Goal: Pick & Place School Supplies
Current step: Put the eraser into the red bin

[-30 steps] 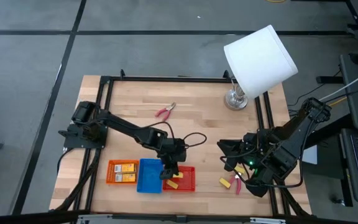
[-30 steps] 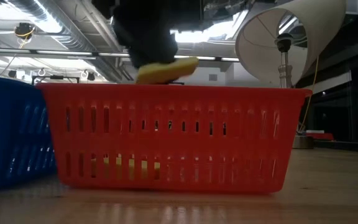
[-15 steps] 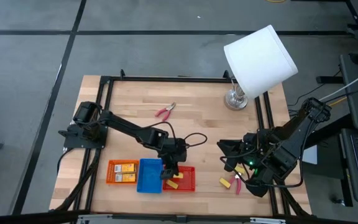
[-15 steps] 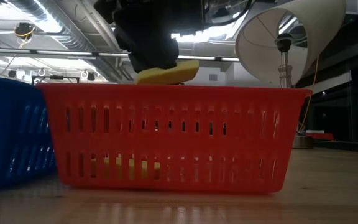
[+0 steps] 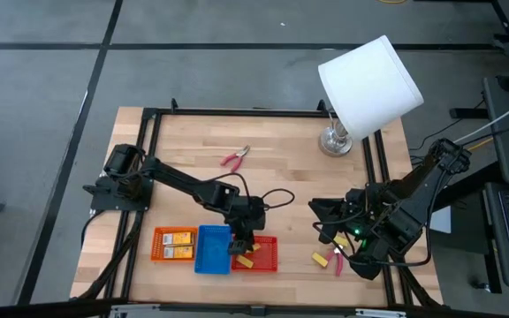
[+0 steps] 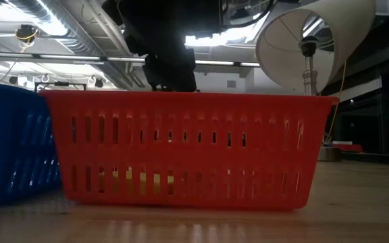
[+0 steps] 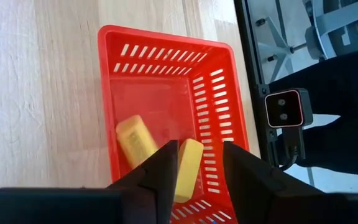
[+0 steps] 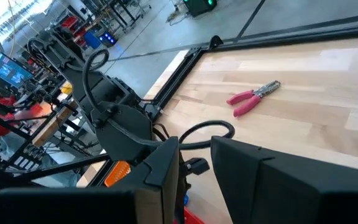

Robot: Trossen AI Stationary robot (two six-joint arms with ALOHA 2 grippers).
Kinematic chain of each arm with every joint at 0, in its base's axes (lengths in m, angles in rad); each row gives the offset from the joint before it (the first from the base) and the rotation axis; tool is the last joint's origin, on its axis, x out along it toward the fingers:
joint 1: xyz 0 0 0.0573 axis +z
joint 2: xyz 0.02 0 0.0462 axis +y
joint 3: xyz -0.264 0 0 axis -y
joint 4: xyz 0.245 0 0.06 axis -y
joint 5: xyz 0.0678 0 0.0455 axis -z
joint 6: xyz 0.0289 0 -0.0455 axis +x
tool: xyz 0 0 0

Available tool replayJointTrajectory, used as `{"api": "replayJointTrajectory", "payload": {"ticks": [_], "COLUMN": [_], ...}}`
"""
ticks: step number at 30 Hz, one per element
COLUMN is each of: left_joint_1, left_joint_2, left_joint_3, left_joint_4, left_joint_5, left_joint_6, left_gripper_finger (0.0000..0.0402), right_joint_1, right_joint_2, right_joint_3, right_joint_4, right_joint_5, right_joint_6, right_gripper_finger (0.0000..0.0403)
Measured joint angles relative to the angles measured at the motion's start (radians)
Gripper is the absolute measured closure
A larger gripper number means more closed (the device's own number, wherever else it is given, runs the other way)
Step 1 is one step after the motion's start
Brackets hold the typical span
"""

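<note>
My left gripper (image 5: 239,240) hangs open over the red mesh tray (image 5: 268,253); in the low view it (image 6: 171,73) sits just above the tray's rim (image 6: 188,98). In the left wrist view one yellow block (image 7: 188,168) shows between the parted fingers, down in the tray (image 7: 166,37). A second yellow block (image 7: 135,142) lies on the tray floor beside it. My right gripper (image 5: 321,221) waits open near the table's right side. A yellow block (image 5: 319,258) and a pink-handled tool (image 5: 337,263) lie on the table by it.
A blue tray (image 5: 213,249) and an orange tray with flat packets (image 5: 174,245) stand left of the red tray. Red-handled pliers (image 5: 235,157) lie toward the far side. The white-shaded lamp (image 5: 369,84) stands at the far right corner. Bare wood lies mid-table.
In the low view my left gripper held a yellow block just above the red tray's rim. It has let the block go: the block no longer shows under the gripper, having dropped below the rim into the tray. The gripper has stayed over the tray.
</note>
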State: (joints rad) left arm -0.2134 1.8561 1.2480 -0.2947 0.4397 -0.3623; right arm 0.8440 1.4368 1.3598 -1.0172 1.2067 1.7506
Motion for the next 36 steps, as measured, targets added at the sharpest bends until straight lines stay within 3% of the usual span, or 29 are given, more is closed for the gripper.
{"api": "replayJointTrajectory", "payload": {"ticks": [5, 12, 15, 21, 27, 32, 36], "left_joint_1": [0.025, 0.111, 0.149, 0.197, 0.22, 0.223, 0.211], "left_joint_2": [-0.028, -0.165, -0.238, -0.387, -0.501, -0.554, -0.575], "left_joint_3": [0.0, 0.0, 0.0, 0.0, 0.0, 0.0, 0.0], "left_joint_4": [-0.007, -0.179, -0.277, -0.352, -0.353, -0.355, -0.368], "left_joint_5": [-0.038, -0.286, -0.365, -0.491, -0.548, -0.551, -0.552], "left_joint_6": [0.01, 0.119, 0.173, 0.219, 0.233, 0.235, 0.212], "left_gripper_finger": [0.0278, 0.0281, 0.0279, 0.0279, 0.0278, 0.0278, 0.0279], "right_joint_1": [0.003, 0.035, 0.047, 0.028, -0.097, -0.206, -0.239], "right_joint_2": [0.003, 0.079, 0.131, 0.207, 0.208, 0.208, 0.208], "right_joint_3": [0.0, 0.0, 0.0, -0.001, -0.001, -0.001, -0.009], "right_joint_4": [0.013, 0.011, 0.016, 0.032, 0.031, -0.027, -0.114], "right_joint_5": [-0.117, -0.255, -0.418, -0.891, -1.176, -1.249, -1.272], "right_joint_6": [-0.038, -0.022, 0.017, 0.044, -0.135, -0.35, -0.414], "right_gripper_finger": [0.0304, 0.0304, 0.0304, 0.0305, 0.0303, 0.0281, 0.0248]}}
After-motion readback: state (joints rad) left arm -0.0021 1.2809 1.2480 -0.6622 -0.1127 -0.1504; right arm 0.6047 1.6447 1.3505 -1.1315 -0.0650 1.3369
